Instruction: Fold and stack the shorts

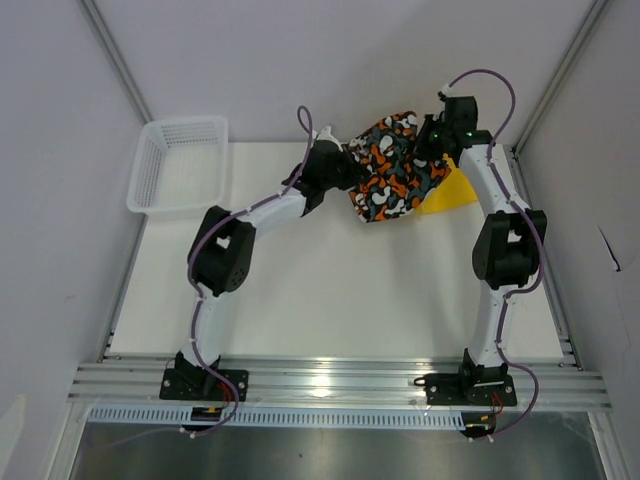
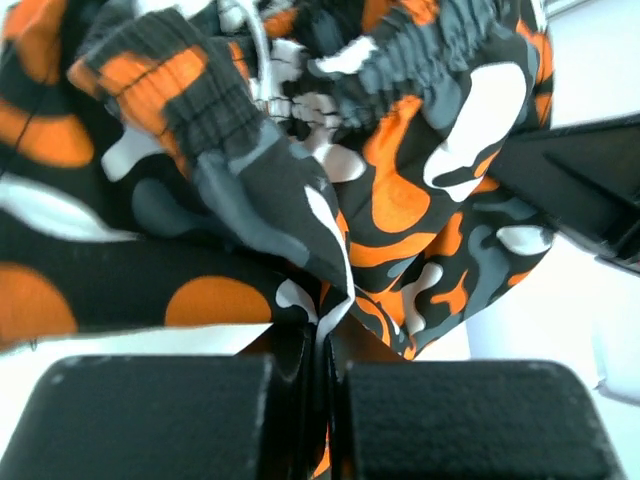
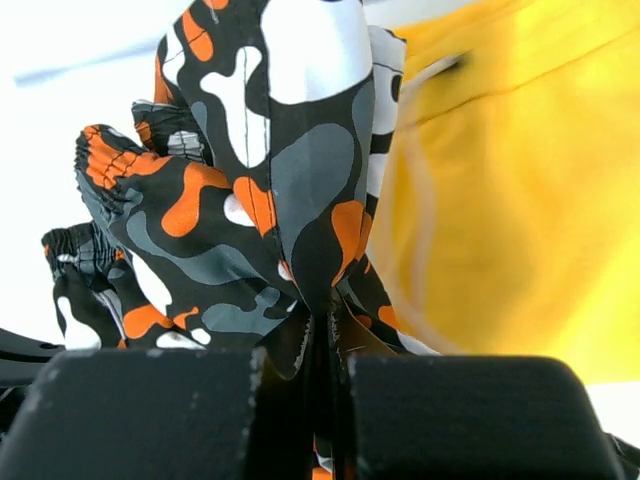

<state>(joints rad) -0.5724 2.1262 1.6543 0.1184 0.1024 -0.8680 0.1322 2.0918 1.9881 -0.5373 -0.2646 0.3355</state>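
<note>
The patterned shorts (image 1: 392,166), blotched orange, white, black and grey, hang bunched between both arms at the back of the table. My left gripper (image 1: 350,168) is shut on their left edge; a fold of the patterned shorts (image 2: 330,300) is pinched between its pads. My right gripper (image 1: 432,148) is shut on their right side, with the patterned shorts (image 3: 320,290) running down into the closed jaws. The yellow shorts (image 1: 450,190) lie flat on the table under and right of the patterned pair. In the right wrist view the yellow shorts (image 3: 520,200) show a pale drawstring.
A white mesh basket (image 1: 180,165) stands at the table's back left corner. The white table (image 1: 340,290) stretches bare in front of the shorts. Grey walls close in on both sides and the back.
</note>
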